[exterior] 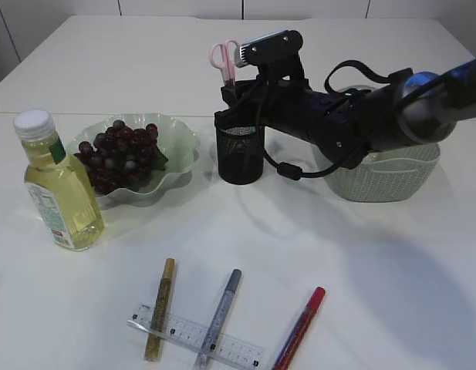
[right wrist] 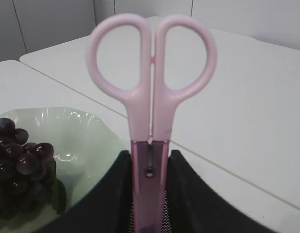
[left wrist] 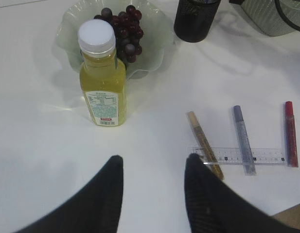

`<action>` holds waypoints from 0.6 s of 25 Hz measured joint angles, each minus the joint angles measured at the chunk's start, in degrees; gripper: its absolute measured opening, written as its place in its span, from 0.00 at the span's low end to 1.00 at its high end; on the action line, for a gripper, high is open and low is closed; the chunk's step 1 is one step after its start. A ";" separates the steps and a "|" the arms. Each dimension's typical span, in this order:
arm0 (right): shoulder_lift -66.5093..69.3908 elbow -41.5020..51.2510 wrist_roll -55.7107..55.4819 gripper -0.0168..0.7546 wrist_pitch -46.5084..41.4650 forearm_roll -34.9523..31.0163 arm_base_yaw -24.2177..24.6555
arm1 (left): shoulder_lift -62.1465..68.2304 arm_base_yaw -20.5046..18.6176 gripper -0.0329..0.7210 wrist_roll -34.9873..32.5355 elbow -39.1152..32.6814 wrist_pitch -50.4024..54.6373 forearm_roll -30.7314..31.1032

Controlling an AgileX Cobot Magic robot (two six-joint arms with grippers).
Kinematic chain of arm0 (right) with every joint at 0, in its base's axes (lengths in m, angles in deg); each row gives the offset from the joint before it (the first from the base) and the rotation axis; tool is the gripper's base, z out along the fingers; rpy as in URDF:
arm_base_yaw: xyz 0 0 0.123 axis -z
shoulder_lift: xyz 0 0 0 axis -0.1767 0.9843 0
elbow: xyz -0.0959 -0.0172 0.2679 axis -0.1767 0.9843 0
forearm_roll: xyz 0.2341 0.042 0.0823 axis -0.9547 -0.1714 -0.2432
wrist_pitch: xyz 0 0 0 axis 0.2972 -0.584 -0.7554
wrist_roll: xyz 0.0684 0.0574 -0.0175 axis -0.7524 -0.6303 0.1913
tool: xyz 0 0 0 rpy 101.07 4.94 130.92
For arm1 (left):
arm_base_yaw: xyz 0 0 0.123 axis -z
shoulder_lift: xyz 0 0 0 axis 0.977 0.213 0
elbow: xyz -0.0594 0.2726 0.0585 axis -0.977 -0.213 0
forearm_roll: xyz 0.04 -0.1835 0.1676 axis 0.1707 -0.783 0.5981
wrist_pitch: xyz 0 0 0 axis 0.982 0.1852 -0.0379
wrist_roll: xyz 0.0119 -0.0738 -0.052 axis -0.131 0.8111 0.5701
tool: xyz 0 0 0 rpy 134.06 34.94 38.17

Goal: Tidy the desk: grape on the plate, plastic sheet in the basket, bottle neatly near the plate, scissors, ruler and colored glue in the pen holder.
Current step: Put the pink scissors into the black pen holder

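Note:
Pink scissors (exterior: 224,60) (right wrist: 150,87) stand handles-up, and my right gripper (exterior: 236,89) (right wrist: 150,155) is shut on their sheath just above the black mesh pen holder (exterior: 239,154). Dark grapes (exterior: 118,154) lie on the green plate (exterior: 180,142). The yellow bottle (exterior: 59,185) (left wrist: 102,77) stands upright at the plate's front left. A clear ruler (exterior: 195,337) (left wrist: 237,156) lies under the gold (exterior: 159,308) and silver (exterior: 299,327) glue pens. My left gripper (left wrist: 153,162) hangs open above bare table beside the ruler's end. The plastic sheet is out of view.
A pale green woven basket (exterior: 384,173) sits at the right, behind my right arm, which reaches across it toward the pen holder. The table's front edge runs close in front of the glue pens.

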 joint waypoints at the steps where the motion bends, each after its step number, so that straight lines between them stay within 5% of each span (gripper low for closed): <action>1: 0.13 -0.14 0.31 0.27 0.00 -0.32 0.00 | 0.00 0.00 0.45 0.00 0.00 0.00 0.00; 15: 0.86 -0.36 2.74 0.27 0.50 -3.09 0.00 | 0.00 0.00 0.45 0.00 0.00 -1.27 0.09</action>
